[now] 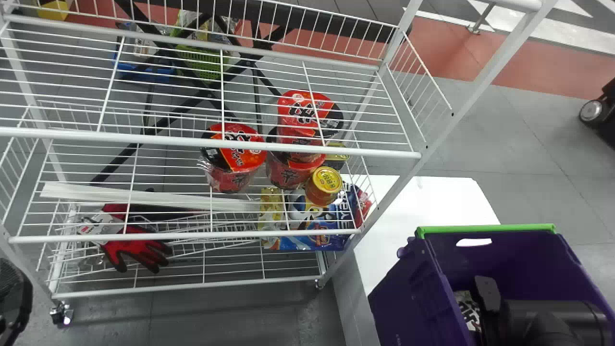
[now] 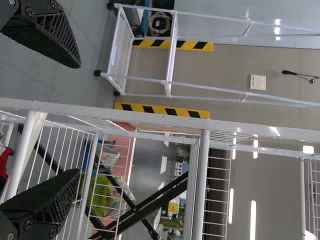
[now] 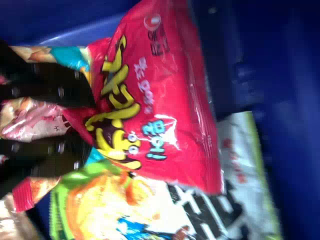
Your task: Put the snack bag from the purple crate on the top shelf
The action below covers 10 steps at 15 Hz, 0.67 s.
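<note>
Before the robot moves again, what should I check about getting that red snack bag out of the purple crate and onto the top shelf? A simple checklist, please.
1. Right gripper at the red snack bag: ok.
2. Firm hold on the bag: cannot tell.
3. Bag out of the purple crate: not ok, it is inside.
4. Left gripper empty: ok.
5. Room at the very top of the white rack: cannot tell.

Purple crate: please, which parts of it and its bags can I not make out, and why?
- Crate's near side: head view, cut off by bottom edge.
- Pink bag's gripped end: right wrist view, behind the right pincer.
- Part of white bag: right wrist view, under pink bag.
</note>
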Motion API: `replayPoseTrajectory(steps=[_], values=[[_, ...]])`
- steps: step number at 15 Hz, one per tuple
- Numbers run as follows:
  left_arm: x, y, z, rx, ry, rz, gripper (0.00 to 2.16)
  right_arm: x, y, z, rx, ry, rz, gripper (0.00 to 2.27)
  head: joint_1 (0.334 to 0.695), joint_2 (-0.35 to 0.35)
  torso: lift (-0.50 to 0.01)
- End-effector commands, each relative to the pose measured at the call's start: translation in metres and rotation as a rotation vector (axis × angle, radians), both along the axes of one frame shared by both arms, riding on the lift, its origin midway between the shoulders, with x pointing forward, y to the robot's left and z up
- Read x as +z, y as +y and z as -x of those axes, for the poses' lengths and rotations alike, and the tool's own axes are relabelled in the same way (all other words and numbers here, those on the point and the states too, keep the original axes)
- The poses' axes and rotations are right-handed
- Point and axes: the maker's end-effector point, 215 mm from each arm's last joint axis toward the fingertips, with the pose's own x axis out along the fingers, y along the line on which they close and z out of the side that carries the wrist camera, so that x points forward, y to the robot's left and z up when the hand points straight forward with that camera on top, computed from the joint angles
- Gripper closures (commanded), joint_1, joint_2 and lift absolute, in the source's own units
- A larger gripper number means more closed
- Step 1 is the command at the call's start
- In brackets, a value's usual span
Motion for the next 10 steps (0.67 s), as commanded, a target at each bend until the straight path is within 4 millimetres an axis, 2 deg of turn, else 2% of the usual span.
replayPoseTrajectory(steps=[1,3,10], values=[[0.0003,0.0005,-0.0006,0.002,-0.001,0.001,0.06,0.0054,-0.0052,-0.0073,0.01,-0.023,0.018,2.13,0.695,-0.35,-0.441],[0.0002,-0.0004,-0.0008,0.003,0.0,0.002,0.06,0.01,-0.0029,-0.0137,-0.034,-0.058,0.002,2.13,0.695,-0.35,-0.432],[-0.0004,0.0004,-0.0019,0.006,0.002,0.003,0.06,0.0119,-0.0099,-0.0115,-0.048,-0.053,0.022,2.2,0.695,-0.35,-0.405]])
